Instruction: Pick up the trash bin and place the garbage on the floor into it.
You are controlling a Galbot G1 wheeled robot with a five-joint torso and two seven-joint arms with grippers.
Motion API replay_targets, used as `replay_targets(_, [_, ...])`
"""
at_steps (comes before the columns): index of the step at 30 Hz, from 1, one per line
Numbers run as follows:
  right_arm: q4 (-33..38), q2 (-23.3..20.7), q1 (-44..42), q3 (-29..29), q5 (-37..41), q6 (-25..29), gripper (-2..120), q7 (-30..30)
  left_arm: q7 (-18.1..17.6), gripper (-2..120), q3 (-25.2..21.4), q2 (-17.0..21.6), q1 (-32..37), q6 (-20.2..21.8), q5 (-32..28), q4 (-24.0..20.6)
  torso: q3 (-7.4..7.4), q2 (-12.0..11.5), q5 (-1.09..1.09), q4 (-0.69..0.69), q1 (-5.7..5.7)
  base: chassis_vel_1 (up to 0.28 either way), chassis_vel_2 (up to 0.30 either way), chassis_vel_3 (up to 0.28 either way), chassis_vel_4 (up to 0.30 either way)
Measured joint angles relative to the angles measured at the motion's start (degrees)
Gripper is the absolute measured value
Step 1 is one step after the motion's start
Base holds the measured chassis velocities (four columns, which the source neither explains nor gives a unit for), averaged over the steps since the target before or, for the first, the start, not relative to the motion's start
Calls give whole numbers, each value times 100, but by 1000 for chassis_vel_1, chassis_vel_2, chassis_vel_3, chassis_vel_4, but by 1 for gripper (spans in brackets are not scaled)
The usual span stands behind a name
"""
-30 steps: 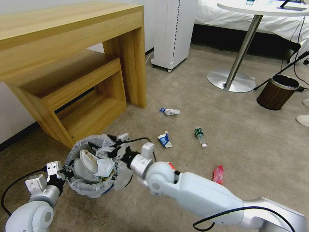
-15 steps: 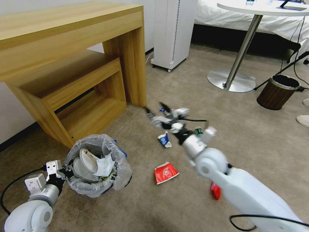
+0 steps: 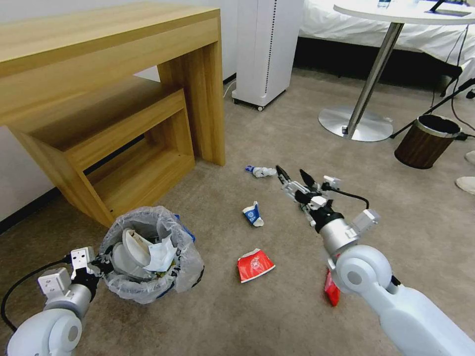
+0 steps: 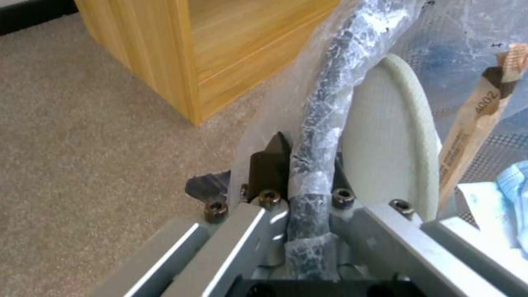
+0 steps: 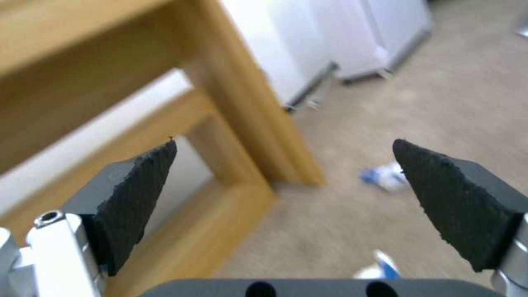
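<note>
We're looking at what seems like a hotel room or bedroom: beige carpet (image 3: 277, 113) is covering the whole floor, a bed with white linen (image 3: 356, 27) is sitting along the far wall, and a round white table on a chrome pedestal (image 3: 368, 84) is standing right beside it. A wooden desk (image 3: 99, 64) is taking up the left side, with a white tower appliance (image 3: 264, 49) standing next to it and a wood-grain bin (image 3: 426, 141) sitting near the table.

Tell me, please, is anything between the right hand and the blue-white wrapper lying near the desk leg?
Nothing visible stands between them. The right hand is open above bare carpet, and the blue-white wrapper lies just beside its fingertips, toward the desk leg. The left hand grips the trash bin.
</note>
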Motion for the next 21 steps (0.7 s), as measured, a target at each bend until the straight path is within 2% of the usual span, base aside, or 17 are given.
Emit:
replay_targets(5, [-335, 236, -137, 95, 188, -143, 100, 293, 6, 0, 9, 4, 1, -11, 4, 10, 0, 0, 1, -1, 0, 0, 0, 0, 0])
replay_targets(7, [-550, 440, -82, 105, 436, -384, 100, 685, 10, 0, 12, 9, 11, -20, 13, 22, 0, 0, 0, 0, 0, 0, 0, 0, 0])
replay_targets(8, [-550, 440, -82, 105, 436, -384, 100, 685, 10, 0, 12, 9, 11, -20, 13, 22, 0, 0, 0, 0, 0, 0, 0, 0, 0])
replay_targets(10, [-768, 664, 106, 61, 694, -729, 100, 1131, 13, 0, 20, 9, 9, -21, 19, 39, 0, 0, 0, 0, 0, 0, 0, 0, 0])
replay_targets(14, [-1105, 977, 408, 6, 1055, -1026, 100, 1539, 15, 0, 34, 7, 3, -28, 33, 62, 0, 0, -2, 1, 0, 0, 0, 0, 0])
replay_targets(21, [-1735, 1347, 642, -106, 1249, -1222, 100, 1735, 15, 0, 63, -31, -1, -49, 83, 100, 1, 0, -1, 0, 0, 0, 0, 0, 0])
